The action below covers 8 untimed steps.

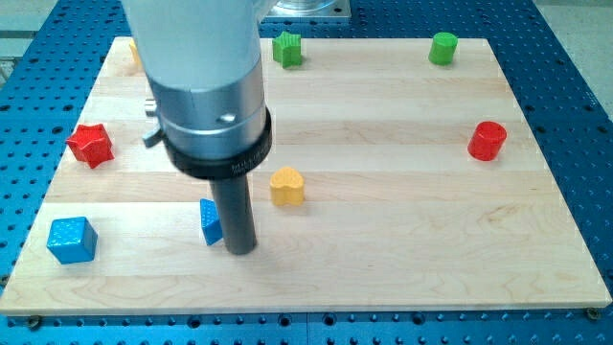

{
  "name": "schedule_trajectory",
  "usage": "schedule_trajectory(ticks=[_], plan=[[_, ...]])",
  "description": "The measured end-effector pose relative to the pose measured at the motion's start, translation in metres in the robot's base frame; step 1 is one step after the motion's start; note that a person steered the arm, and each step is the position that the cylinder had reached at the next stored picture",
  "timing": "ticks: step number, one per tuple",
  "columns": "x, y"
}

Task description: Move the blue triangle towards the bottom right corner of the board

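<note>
The blue triangle point(210, 221) lies on the wooden board point(383, 249) at the lower left of centre, partly hidden by my rod. My tip point(240, 251) rests on the board right beside the triangle, on its right side, touching or nearly touching it. The rod hangs from the arm's large grey and black end, which fills the view's upper left.
A blue cube point(72, 240) sits at the lower left. A red star point(91, 145) is at the left edge. A yellow heart point(286, 186) is just right of my rod. A green star point(286, 49), a green cylinder point(442, 48) and a red cylinder point(488, 141) stand further off.
</note>
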State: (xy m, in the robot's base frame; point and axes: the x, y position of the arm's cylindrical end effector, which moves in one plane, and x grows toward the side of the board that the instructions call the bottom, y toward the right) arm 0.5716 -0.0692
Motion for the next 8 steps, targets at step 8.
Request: schedule_trajectory(ticks=[8], plan=[[-0.004, 0.247]])
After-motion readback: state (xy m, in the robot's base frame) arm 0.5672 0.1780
